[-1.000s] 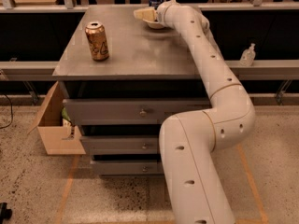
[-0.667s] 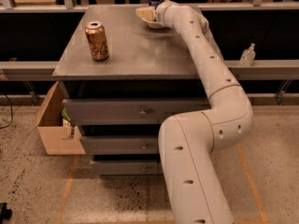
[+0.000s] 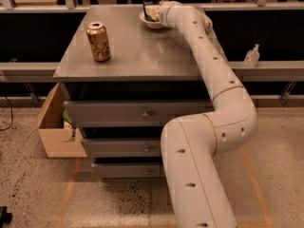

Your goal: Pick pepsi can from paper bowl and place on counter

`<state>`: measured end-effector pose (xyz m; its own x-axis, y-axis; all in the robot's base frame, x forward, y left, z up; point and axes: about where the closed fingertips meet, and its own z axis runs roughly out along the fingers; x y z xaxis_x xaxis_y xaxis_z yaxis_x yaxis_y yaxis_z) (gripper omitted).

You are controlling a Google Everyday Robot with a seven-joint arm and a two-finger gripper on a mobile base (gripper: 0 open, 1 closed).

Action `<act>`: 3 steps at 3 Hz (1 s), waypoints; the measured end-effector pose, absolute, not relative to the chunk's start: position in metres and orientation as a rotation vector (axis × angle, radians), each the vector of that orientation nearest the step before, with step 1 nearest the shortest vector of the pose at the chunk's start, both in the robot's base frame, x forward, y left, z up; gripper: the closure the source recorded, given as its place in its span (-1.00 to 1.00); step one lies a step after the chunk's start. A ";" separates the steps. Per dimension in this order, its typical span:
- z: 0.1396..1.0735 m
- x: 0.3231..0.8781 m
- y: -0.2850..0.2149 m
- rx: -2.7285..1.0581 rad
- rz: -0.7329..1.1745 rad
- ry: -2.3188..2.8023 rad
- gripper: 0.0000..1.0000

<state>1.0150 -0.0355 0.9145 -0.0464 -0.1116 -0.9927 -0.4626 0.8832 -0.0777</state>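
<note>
The pepsi can (image 3: 150,1), blue with a silver top, is upright over the paper bowl (image 3: 153,23) at the far edge of the counter (image 3: 142,56). My gripper (image 3: 153,12) has reached across the counter from the right and is partly open at the pepsi can, with a pale finger across its lower half. The can's bottom is hidden behind the fingers and the bowl's rim, so I cannot tell whether it still rests in the bowl.
A gold patterned can (image 3: 99,42) stands on the left part of the counter. My white arm (image 3: 213,70) runs along the counter's right side. An open cardboard box (image 3: 54,127) sits on the floor left of the drawers (image 3: 142,113). A small bottle (image 3: 252,56) stands on a ledge at the right.
The pepsi can has shifted a little to the left over the bowl. The bowl now sits flatter. The gold can has not moved.
</note>
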 end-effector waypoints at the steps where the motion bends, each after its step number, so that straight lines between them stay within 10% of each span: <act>1: 0.914 1.015 -0.038 -0.454 0.293 1.612 -0.60; 2: 0.914 1.016 -0.041 -0.450 0.287 1.615 -0.99; 3: 0.914 1.017 -0.041 -0.441 0.286 1.618 -0.70</act>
<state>1.0169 -0.0412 0.9137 -0.0537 -0.1119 -0.9923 -0.4450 0.8923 -0.0765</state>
